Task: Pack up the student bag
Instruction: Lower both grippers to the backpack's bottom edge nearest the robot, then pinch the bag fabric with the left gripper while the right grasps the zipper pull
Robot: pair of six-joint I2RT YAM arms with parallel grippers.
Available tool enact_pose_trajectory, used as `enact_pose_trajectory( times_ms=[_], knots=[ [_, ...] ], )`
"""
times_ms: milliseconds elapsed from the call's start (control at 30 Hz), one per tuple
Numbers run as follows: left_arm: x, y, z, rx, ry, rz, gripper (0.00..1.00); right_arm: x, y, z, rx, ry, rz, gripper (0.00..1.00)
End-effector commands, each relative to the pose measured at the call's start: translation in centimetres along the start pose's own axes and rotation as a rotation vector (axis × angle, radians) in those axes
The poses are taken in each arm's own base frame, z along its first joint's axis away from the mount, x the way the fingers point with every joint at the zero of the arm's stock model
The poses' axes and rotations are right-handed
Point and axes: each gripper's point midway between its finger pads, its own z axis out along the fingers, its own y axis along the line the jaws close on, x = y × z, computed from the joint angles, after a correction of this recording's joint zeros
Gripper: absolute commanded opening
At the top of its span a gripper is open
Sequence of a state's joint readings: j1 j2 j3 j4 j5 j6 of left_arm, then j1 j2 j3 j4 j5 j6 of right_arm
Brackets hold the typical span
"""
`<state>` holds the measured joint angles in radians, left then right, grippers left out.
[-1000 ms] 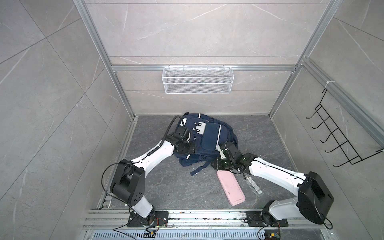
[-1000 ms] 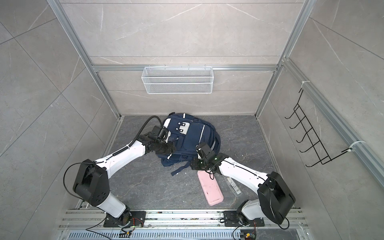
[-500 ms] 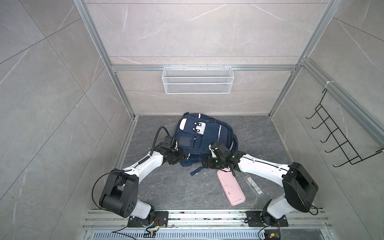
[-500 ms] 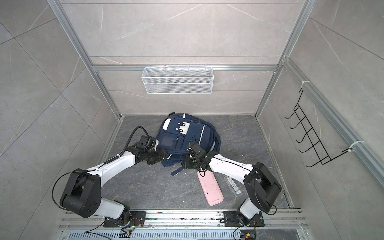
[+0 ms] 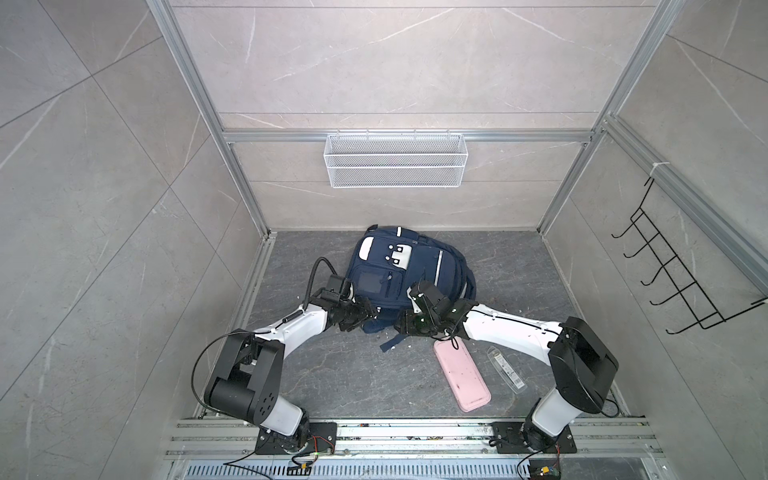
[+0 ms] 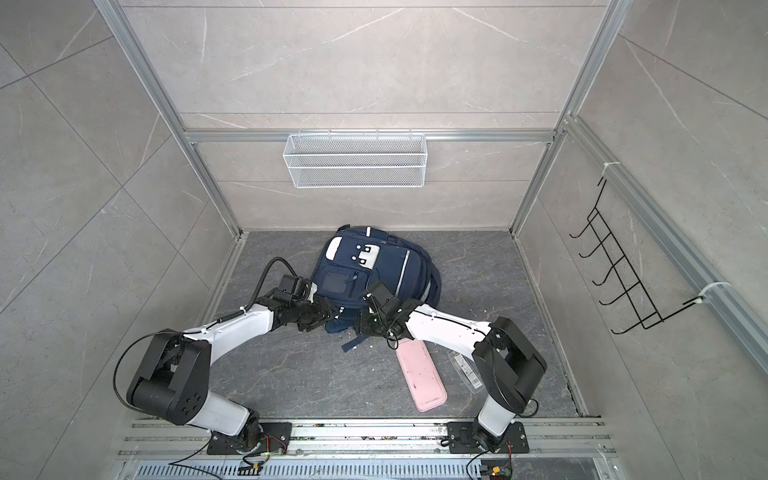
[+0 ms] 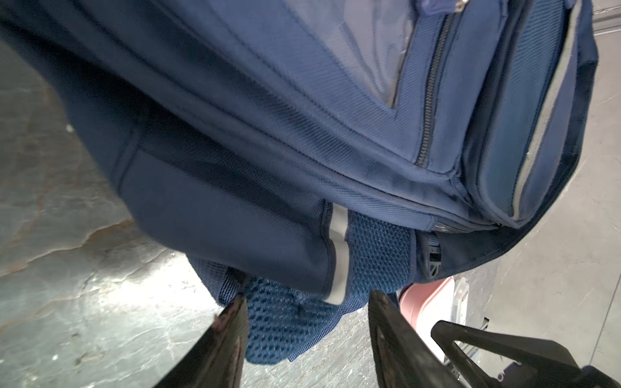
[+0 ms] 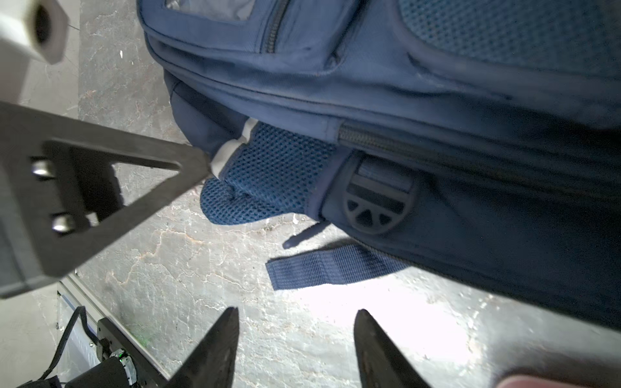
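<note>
A pink case lies on the worktop by your right arm. Its far end is just beside the right fingers. A clear flat pack lies next to the case, close under that arm. A white wire basket hangs on the back wall. A black hook rack hangs on the right wall. Both are well apart from the arms.

The student bag lies at the back middle of the worktop, pockets up. Your left fingers are spread at its near edge. A blue mesh strap sits between them, and neither fingertip touches the strap's white stripe. Your right fingers are spread too, over bare worktop, with nothing between them. A loose strap end lies between them and the bag.
</note>
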<state>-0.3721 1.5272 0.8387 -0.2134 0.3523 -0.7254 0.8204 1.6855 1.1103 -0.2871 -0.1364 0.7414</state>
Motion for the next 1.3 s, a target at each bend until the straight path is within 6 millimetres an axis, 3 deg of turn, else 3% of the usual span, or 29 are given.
enact_pose_trajectory(
  times_ms=[0,267,400,700,833,1267],
  knots=[
    [-0.6,-0.8,0.1,0.038,-0.007,-0.012,0.59,-0.2,0.4,0.6,0.015,0.002,-0.006,0.56],
    [-1.0,-0.7,0.5,0.032,-0.013,-0.016,0.54,-0.1,0.3,2.1,0.03,0.025,-0.007,0.52],
    [-1.2,-0.6,0.8,0.023,-0.016,-0.017,0.47,-0.2,0.0,2.8,0.05,0.037,-0.007,0.52],
    [-1.2,-0.3,1.0,0.017,-0.012,-0.019,0.2,-0.5,-0.4,4.1,0.082,0.041,-0.005,0.52],
    [-1.2,-0.4,0.8,0.017,-0.014,-0.016,0.13,-0.6,-0.5,4.5,0.094,0.041,-0.009,0.49],
    [-1.4,-0.7,0.5,0.024,-0.021,-0.012,0.07,-0.3,-1.5,4.8,0.135,0.048,-0.017,0.38]
  ],
)
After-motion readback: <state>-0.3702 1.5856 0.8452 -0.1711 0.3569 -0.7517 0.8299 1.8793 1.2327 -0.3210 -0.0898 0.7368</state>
